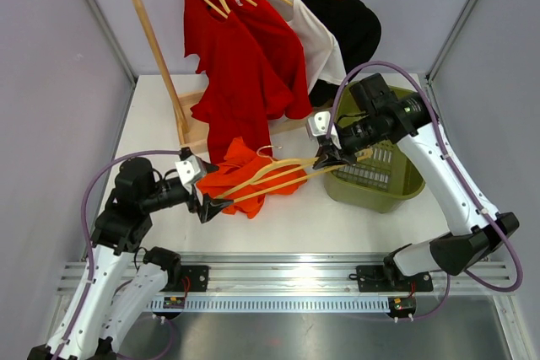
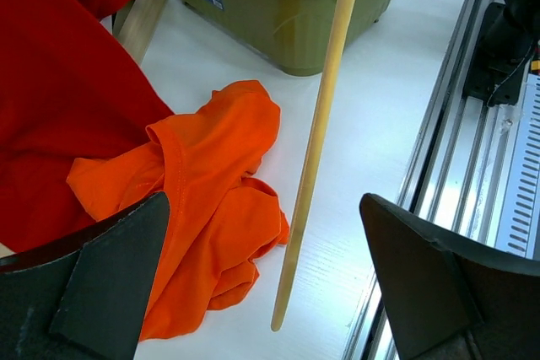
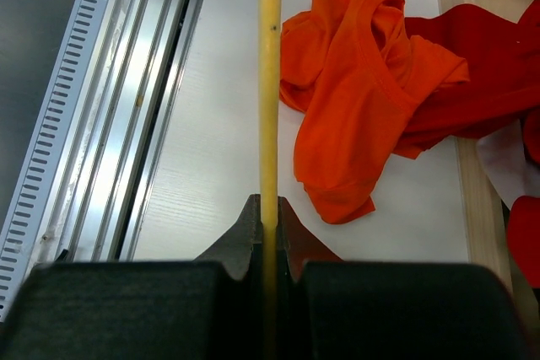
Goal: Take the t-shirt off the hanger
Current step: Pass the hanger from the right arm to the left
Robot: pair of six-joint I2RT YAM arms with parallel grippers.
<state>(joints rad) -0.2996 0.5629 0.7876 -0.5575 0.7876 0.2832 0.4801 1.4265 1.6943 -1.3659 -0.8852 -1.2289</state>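
Note:
An orange t-shirt (image 1: 240, 176) lies crumpled on the white table, also seen in the left wrist view (image 2: 198, 200) and the right wrist view (image 3: 354, 90). A pale wooden hanger (image 1: 278, 176) hangs above it, clear of the cloth; its arm (image 2: 319, 132) (image 3: 269, 73) is bare. My right gripper (image 1: 327, 158) (image 3: 269, 208) is shut on the hanger's arm. My left gripper (image 1: 205, 206) (image 2: 266, 292) stands wide open just left of the shirt, the hanger's free end between its fingers (image 2: 110, 267).
A green basket (image 1: 380, 176) (image 2: 287, 6) sits at the right. A wooden rack (image 1: 156, 48) at the back carries red (image 1: 245, 56), white and black shirts on hangers. A metal rail (image 1: 295, 271) runs along the near table edge.

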